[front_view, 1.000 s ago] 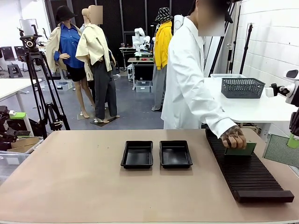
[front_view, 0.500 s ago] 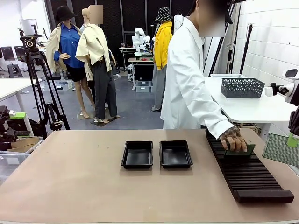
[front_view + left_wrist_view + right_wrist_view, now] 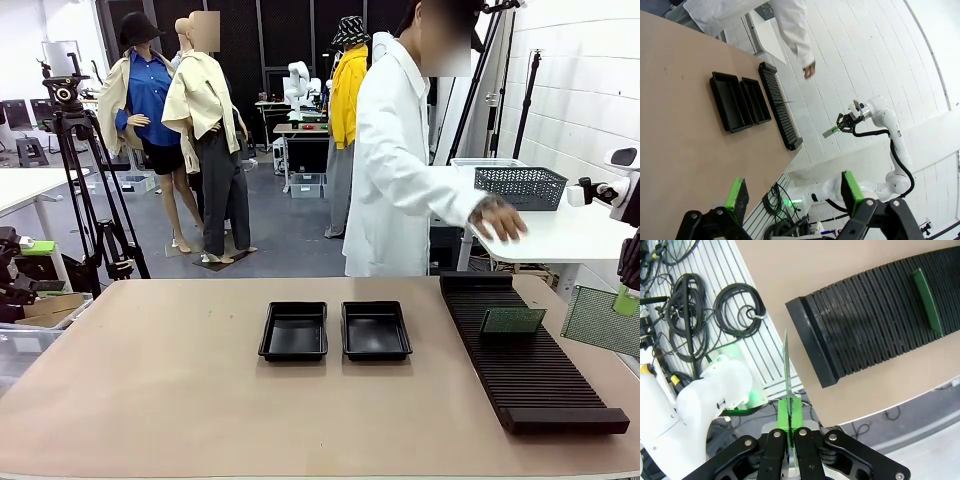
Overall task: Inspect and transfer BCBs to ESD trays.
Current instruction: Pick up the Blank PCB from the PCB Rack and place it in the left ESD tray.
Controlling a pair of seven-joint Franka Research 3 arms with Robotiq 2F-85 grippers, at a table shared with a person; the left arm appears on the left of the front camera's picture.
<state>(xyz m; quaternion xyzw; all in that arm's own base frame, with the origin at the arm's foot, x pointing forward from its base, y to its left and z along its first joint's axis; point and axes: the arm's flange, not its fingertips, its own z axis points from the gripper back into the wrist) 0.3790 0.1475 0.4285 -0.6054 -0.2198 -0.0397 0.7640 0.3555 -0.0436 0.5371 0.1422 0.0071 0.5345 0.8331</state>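
A: Held BCB [image 3: 603, 322] — orientation?
B: Clamped at one edge by the right gripper [image 3: 790, 412], off the table's [image 3: 150, 380] right side; seen edge-on from the wrist, pointing straight out from the jaws.
A: Second BCB [image 3: 513, 320]?
B: Stood upright in the rack [image 3: 540, 385], long axis across it. ESD trays [image 3: 293, 356] are set side by side mid-table, open tabletop around. Left gripper [image 3: 792, 192] — jaws spread, nothing held.

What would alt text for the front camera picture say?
Two empty black ESD trays sit side by side mid-table; to their right a green BCB stands in a long black slotted rack. At the right edge the right gripper holds a second BCB, while a person's hand hovers over a side table.
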